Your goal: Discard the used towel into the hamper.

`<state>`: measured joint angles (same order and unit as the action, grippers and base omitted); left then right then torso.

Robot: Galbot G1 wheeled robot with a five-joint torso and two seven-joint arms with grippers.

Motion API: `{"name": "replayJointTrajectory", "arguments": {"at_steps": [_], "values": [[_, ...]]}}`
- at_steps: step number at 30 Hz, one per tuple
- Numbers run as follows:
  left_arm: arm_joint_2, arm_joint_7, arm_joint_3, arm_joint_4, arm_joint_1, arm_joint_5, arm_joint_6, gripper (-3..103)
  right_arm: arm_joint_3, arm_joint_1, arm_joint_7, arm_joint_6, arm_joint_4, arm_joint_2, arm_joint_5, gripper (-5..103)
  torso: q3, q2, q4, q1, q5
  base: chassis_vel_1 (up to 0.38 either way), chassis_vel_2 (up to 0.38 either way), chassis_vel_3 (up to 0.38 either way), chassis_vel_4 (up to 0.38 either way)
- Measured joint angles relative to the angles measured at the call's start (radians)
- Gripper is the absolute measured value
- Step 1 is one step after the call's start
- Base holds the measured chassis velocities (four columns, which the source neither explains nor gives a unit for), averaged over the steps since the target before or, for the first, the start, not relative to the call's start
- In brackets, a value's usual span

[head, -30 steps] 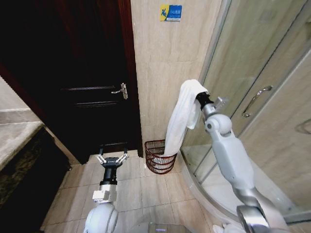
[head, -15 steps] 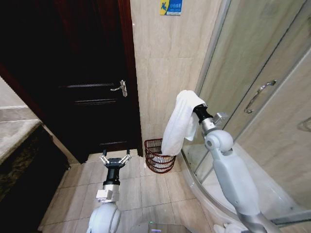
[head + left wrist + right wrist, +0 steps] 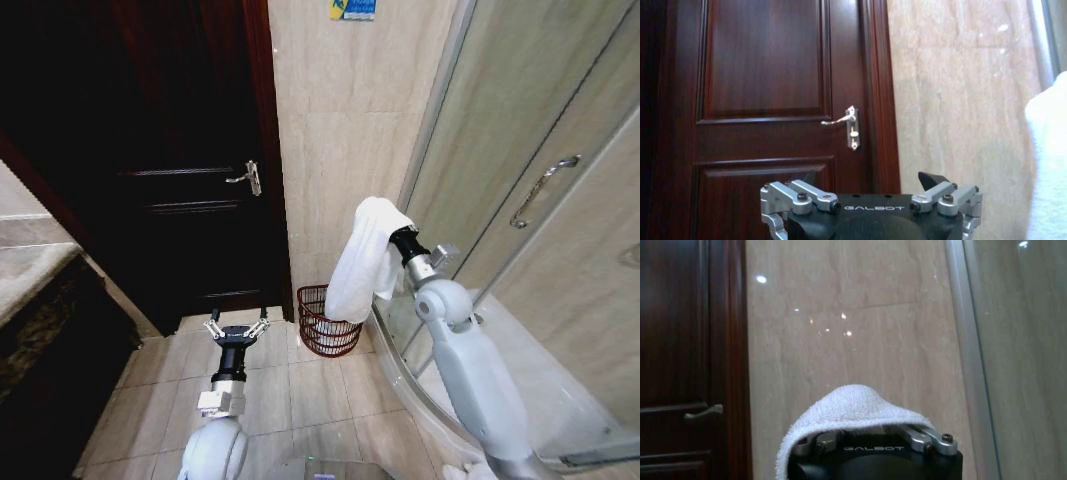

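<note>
A white towel (image 3: pixel 362 262) hangs draped over my right gripper (image 3: pixel 378 228), which is shut on it and raised in front of the beige tiled wall. The towel's lower end dangles just above the hamper (image 3: pixel 322 325), a small dark red wire basket on the floor in the corner between the door and the shower. In the right wrist view the towel (image 3: pixel 847 407) covers the fingers. My left gripper (image 3: pixel 237 328) is held low over the floor tiles, left of the hamper, open and holding nothing. The left wrist view shows its fingers (image 3: pixel 797 195) spread and the towel (image 3: pixel 1047 165).
A dark wooden door (image 3: pixel 170 150) with a metal lever handle (image 3: pixel 245 177) stands left of the hamper. A curved glass shower enclosure (image 3: pixel 520 120) with a raised curb (image 3: pixel 400 375) is on the right. A dark cabinet (image 3: pixel 40 340) lines the left side.
My right arm has come down and slightly left with the towel, closer to the hamper. The head camera has shifted a little. My left gripper stays where it was.
</note>
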<state>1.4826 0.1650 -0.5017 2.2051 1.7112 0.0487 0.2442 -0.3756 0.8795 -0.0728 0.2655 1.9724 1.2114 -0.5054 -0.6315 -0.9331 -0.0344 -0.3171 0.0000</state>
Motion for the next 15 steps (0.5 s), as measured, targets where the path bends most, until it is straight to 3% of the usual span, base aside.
{"name": "replayJointTrajectory", "arguments": {"at_steps": [7, 15], "values": [[-0.013, -0.07, -0.047, 0.021, 0.01, -0.069, -0.041, 100, -0.011, 0.03, 0.013, -0.002, 0.021, 0.001, 0.009, 7, 0.02, 0.035, 0.0, 0.015, 0.0, -0.077, 0.083, 0.078, -0.075], [-0.004, -0.075, -0.077, 0.011, 0.005, -0.084, -0.049, 100, -0.004, 0.045, 0.013, -0.001, 0.036, 0.014, 0.019, 7, 0.041, 0.073, 0.0, 0.032, 0.0, -0.038, 0.05, 0.063, -0.056]]}}
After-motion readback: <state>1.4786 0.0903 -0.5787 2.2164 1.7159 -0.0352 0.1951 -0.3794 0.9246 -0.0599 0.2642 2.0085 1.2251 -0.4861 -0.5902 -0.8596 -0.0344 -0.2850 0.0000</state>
